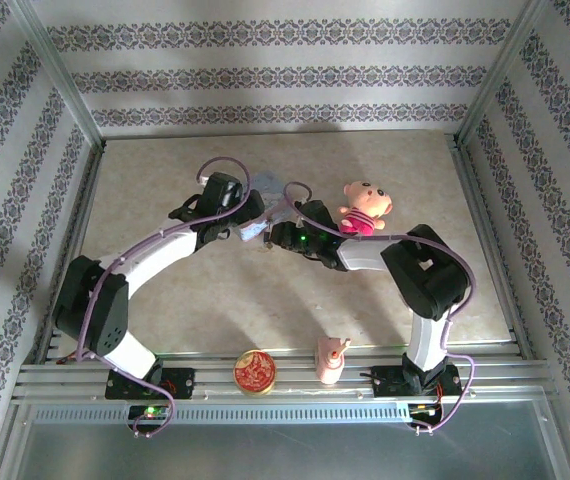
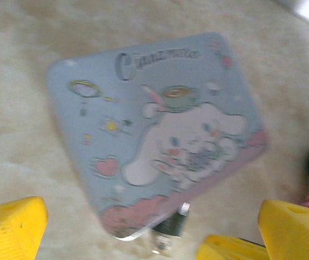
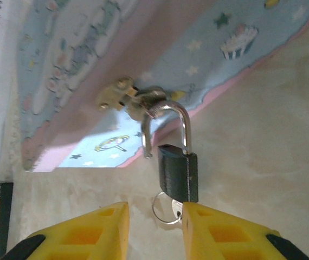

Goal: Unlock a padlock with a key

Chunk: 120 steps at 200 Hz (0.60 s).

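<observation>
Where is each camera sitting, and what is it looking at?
Top camera: high up behind, looking down at the table; left arm and right arm show.
Left wrist camera: above the tin, looking down on its lid; left pincer at the bottom.
Right wrist camera: low, facing the tin's side and padlock; right pincer at the bottom.
Both wrist cameras see tin and padlock.
</observation>
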Each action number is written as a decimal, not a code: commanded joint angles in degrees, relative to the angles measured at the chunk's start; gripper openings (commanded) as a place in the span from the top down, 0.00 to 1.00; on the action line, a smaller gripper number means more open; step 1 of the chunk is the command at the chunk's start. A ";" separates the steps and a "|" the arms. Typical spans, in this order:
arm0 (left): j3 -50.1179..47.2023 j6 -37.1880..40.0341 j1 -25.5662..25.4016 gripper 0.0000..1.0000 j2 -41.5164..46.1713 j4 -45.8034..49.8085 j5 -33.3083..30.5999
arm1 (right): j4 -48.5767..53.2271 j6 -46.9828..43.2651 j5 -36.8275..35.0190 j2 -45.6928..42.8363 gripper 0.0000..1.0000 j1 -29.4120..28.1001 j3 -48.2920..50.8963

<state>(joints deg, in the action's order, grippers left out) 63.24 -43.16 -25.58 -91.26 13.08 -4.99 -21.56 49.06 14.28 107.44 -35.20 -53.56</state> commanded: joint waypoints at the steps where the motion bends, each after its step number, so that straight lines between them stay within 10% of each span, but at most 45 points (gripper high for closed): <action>1: 3.05 5.67 1.16 0.01 -3.49 6.19 -4.55 | 3.48 0.58 -1.91 1.31 0.68 -0.78 -2.12; 120: 7.28 9.10 4.86 0.01 -13.38 10.91 -9.12 | 30.17 -11.71 -19.98 5.11 0.39 -6.96 -18.07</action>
<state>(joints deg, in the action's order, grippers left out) 70.17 -35.11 -22.74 -102.54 20.38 -11.86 -0.56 41.78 1.43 110.63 -40.62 -67.75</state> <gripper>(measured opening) 0.993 0.579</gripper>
